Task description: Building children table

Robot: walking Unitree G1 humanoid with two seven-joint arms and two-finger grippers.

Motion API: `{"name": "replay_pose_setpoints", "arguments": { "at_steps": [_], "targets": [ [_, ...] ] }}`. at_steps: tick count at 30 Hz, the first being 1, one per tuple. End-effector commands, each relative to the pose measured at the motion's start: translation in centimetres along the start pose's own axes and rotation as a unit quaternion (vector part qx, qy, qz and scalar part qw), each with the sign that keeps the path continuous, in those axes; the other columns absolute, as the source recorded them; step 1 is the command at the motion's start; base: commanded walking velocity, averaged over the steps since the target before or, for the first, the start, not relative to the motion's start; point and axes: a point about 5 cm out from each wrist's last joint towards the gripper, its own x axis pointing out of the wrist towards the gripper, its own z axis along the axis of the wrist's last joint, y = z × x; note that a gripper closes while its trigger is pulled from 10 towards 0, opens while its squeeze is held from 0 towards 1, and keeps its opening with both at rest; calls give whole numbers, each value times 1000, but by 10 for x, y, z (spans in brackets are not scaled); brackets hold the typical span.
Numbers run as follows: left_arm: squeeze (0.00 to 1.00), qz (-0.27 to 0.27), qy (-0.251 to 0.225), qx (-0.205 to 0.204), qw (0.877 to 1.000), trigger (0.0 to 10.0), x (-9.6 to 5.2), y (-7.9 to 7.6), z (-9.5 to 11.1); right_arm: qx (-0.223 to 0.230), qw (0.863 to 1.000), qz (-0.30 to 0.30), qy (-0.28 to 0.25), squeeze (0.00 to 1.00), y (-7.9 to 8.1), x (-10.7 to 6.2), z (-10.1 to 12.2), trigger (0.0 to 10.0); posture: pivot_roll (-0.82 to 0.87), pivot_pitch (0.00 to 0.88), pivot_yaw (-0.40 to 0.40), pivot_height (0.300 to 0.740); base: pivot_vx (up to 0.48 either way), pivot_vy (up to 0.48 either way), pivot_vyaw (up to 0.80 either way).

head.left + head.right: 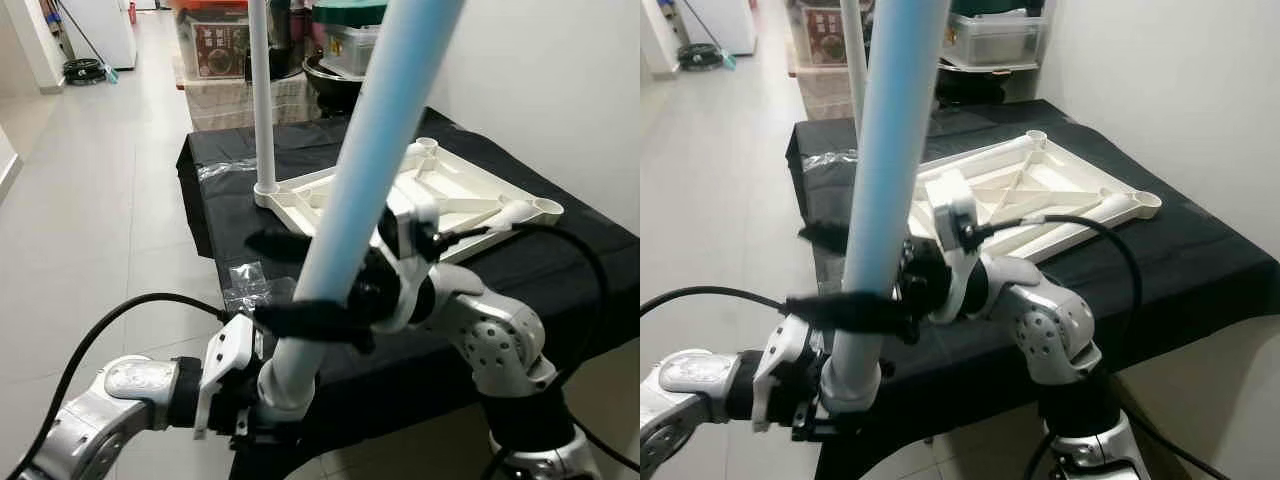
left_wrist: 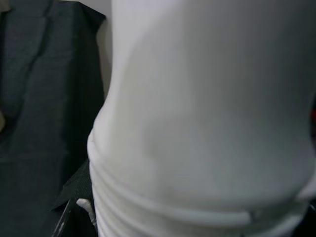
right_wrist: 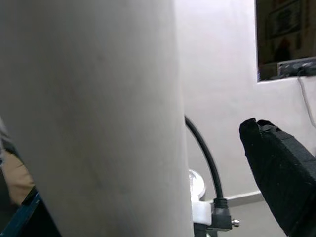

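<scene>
The right gripper (image 1: 300, 275) is open around a pale blue leg (image 1: 365, 165), one black finger (image 1: 310, 318) across the tube's near side and the other finger behind it, one of them standing clear of the surface. The leg rises steeply from the gripper and runs out of the top of the head views. Just below the right gripper, the left gripper (image 1: 262, 405) has the leg's white ribbed lower end (image 1: 290, 375); whether its fingers are closed there cannot be told, since the tube hides them. In the left wrist view the ribbed end (image 2: 197, 148) is pressed up close and blurred. In the right wrist view the tube (image 3: 94, 113) covers half the frame, with one black finger (image 3: 279, 173) standing apart from it at the side.

Beyond both grippers a white tabletop (image 1: 440, 195) lies upside down on a black cloth (image 1: 560, 270). A white leg (image 1: 260, 95) stands upright in its corner socket, beyond and left of the right gripper. Other corner sockets (image 1: 546, 208) show open holes. The cloth's near edge drops just under the right arm's elbow. Left of the grippers is tiled floor (image 1: 110, 200). Boxes (image 1: 215, 45) stand past the cloth's far end, and a wall (image 1: 560, 90) runs close along the right.
</scene>
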Motion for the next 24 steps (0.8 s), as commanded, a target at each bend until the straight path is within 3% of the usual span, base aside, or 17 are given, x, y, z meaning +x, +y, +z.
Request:
{"name": "replay_pose_setpoints", "arguments": {
  "at_steps": [1, 2, 3, 5, 6, 7, 15, 24],
  "targets": [
    [0, -22, 17, -3, 1000, 10000, 0, -4, -1, 6, 999, 33, 8, 0, 7, 5, -1, 5961, 60, 0, -63, 740, 0, 0, 0],
    [0, -26, 22, -4, 999, 10000, -1, -5, -1, 8, 999, 38, 10, 0, 8, 4, -1, 5961, 60, 0, -63, 740, 0, 0, 0],
    [0, -31, 27, -5, 999, 10000, -2, -5, -2, 10, 999, 42, 10, 0, 9, 3, -2, 2314, 56, 0, -63, 740, 0, 0, 0],
    [0, -34, 30, -7, 999, 10000, -2, -6, -2, 11, 999, 46, 9, 0, 10, 2, -2, 2314, 56, 0, -63, 740, 0, 0, 0],
    [0, -39, 34, -10, 999, 10000, -2, -7, -3, 12, 999, 49, 7, 0, 11, 1, -1, 588, 56, 0, -63, 740, 0, 0, 0],
    [0, -44, 37, -14, 998, 10000, -3, -7, -3, 12, 998, 55, 3, 0, 11, 0, 0, 0, 52, 0, -57, 740, 0, 0, 0],
    [0, -51, 47, -15, 997, 10000, -5, -5, -4, 21, 998, 61, -10, 0, 13, -1, 1, 0, 47, 0, -51, 740, 0, 0, 0],
    [0, 17, 51, 34, 998, 10000, -16, 20, -5, 67, 996, 45, -47, 0, 15, -4, 0, 0, 39, 0, -48, 740, 0, 0, 0]
  ]
}}
